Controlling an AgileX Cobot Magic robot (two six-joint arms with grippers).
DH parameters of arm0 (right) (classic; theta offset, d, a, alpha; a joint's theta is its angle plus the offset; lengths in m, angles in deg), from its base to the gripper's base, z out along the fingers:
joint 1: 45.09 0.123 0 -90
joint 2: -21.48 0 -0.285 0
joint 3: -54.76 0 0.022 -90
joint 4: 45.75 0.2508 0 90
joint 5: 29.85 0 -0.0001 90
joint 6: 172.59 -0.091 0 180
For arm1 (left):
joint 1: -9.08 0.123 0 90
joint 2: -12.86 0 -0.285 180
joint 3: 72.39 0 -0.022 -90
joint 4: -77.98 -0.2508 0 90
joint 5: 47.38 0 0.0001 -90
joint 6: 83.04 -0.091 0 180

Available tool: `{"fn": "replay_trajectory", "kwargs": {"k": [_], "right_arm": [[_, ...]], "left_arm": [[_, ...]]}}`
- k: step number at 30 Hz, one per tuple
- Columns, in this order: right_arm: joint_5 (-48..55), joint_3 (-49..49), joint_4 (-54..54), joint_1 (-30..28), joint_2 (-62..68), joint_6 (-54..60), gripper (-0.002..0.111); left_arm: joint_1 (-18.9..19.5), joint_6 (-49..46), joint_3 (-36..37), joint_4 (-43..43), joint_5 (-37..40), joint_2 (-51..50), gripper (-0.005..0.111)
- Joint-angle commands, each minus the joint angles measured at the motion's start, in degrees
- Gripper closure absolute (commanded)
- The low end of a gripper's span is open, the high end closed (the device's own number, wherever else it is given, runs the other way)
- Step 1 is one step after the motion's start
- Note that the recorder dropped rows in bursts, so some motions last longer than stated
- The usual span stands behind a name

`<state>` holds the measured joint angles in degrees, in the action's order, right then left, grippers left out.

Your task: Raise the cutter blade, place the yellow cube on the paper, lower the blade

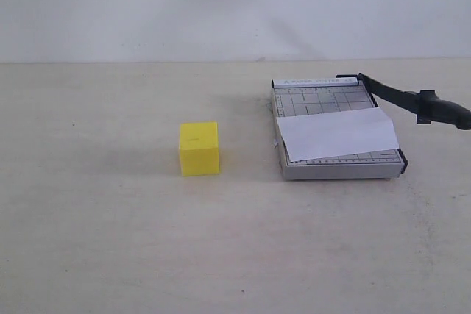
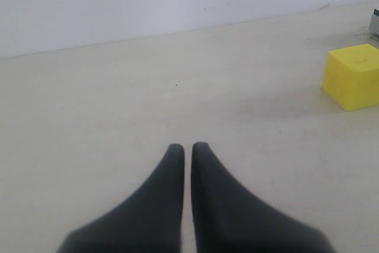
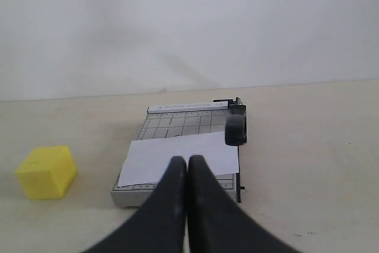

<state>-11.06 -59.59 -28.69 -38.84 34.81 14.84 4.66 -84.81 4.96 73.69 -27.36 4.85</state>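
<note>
Cutter blade hinged at far corner of trimmer base. Handle end lifted off base and jutting past its right side, with handle tip cut off by edge of exterior view. In right wrist view blade foreshortened, only handle clear. Yellow cube partly cropped in left wrist view.

Paper lies slightly skewed on base, covering near part of grid. Cube on table, left of trimmer, well apart, off paper.

Left gripper low over bare table, fingers pressed together, empty. Right gripper aimed at trimmer, fingers together, empty.
</note>
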Motion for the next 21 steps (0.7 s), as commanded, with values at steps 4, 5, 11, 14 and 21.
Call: {"fn": "replay_trajectory", "kwargs": {"k": [4,5,11,14,21], "right_arm": [[-18.3,11.57,-3.23,0.08,-0.34,0.15,0.108],[-16.82,11.57,-4.32,0.08,-0.34,0.15,0.108],[-15.85,11.57,-4.32,0.08,-0.34,0.15,0.108],[-15.85,11.57,-4.32,0.08,-0.34,0.15,0.108],[-15.85,11.57,-4.32,0.08,-0.34,0.15,0.108]], "left_arm": [[-0.17,0.26,-0.14,0.36,-0.59,0.23,0.102],[-0.17,0.26,-0.14,0.36,-0.59,0.23,0.102],[-0.17,0.26,-0.14,0.36,-0.59,0.23,0.102],[-0.17,0.26,-0.14,0.36,-0.59,0.23,0.102],[-0.17,0.26,-0.14,0.36,-0.59,0.23,0.102]]}}
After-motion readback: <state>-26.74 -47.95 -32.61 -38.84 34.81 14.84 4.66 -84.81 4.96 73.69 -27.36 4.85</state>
